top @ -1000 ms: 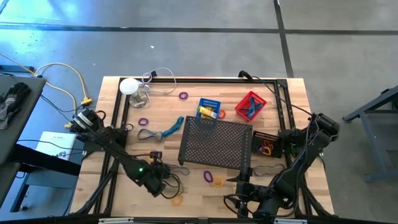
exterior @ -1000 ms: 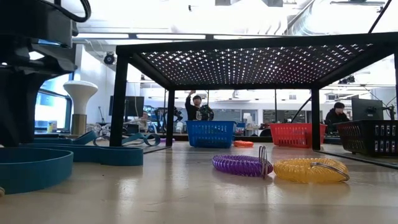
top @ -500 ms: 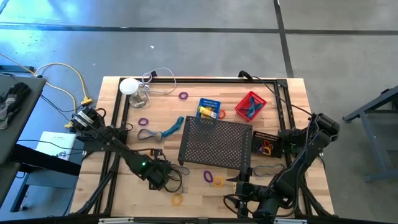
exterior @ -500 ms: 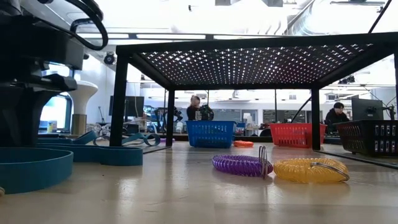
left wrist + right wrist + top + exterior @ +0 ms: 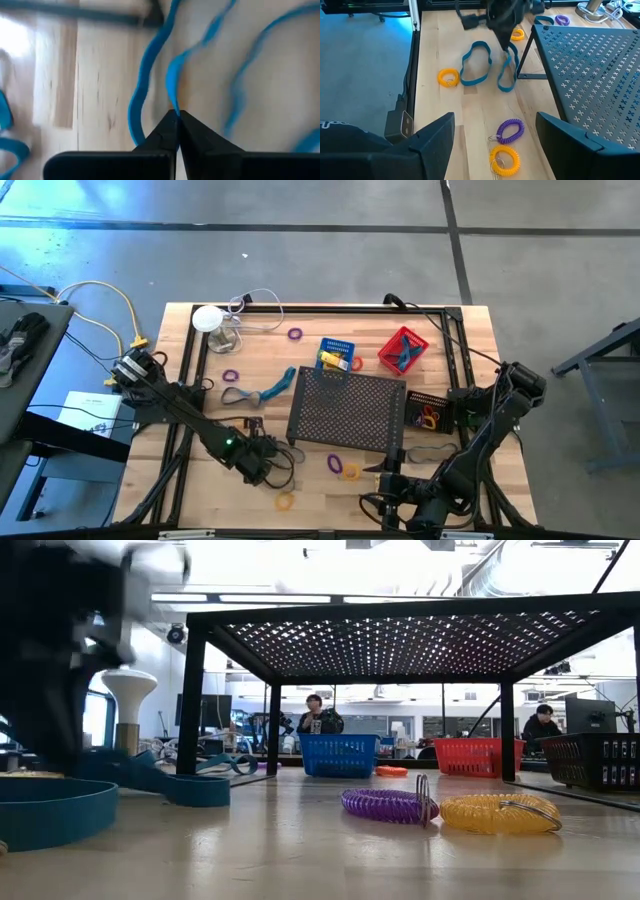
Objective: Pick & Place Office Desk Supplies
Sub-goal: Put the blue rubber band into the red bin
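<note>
My left gripper [image 5: 177, 114] is down at the bench [image 5: 320, 490], just off the near-left leg of the black mesh tray [image 5: 347, 412], and its fingers are clenched tip to tip on a blue rubber band [image 5: 172, 82]. In the left wrist view the band rises straight out of the closed tips, with more blue loops spread over the wood around it. Seen from my right wrist, the band [image 5: 507, 70] hangs down from the left gripper [image 5: 506, 45] beside that tray leg, and a second blue loop [image 5: 475, 64] lies flat on the bench just beside it, away from the tray. A yellow coil ring [image 5: 448, 77] lies touching the side of that flat loop away from the tray.

In front of the tray, near its front edge, a purple coil ring [image 5: 334, 463] and a yellow-orange one [image 5: 351, 471] lie touching each other. Another yellow ring [image 5: 286, 501] lies behind my left gripper. Behind the tray stand a blue basket [image 5: 338, 353] and a red basket [image 5: 403, 348]; a dark basket [image 5: 432, 412] stands at the tray's right side. To the left of the tray lie a blue band [image 5: 258, 390] and a small purple ring [image 5: 231, 375].

My right gripper [image 5: 492, 132] hovers at the front of the bench, in front of the tray's right half, fingers spread wide and empty.
</note>
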Robot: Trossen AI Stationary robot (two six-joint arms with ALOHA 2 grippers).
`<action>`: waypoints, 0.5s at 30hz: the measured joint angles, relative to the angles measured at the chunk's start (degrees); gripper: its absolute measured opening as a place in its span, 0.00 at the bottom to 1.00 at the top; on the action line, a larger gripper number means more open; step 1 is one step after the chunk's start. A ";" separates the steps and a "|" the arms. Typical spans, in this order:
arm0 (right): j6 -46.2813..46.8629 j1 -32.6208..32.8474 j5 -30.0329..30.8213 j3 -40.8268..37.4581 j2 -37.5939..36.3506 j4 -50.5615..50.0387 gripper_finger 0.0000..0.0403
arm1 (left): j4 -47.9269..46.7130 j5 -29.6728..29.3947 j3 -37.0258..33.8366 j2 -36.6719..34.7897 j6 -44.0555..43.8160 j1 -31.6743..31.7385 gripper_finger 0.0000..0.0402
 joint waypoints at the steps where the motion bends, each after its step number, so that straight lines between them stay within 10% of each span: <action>1: 0.00 0.00 0.00 0.00 0.00 0.22 0.66 | 0.02 -0.25 0.85 -1.13 0.00 -0.27 0.00; 8: -1.08 0.00 0.21 0.00 0.00 1.89 0.66 | 3.22 -7.87 7.22 -10.09 4.71 -3.17 0.00; 15: -12.69 -1.54 5.47 0.00 0.00 10.23 0.66 | 28.65 -11.27 8.15 -14.94 21.67 -4.75 0.00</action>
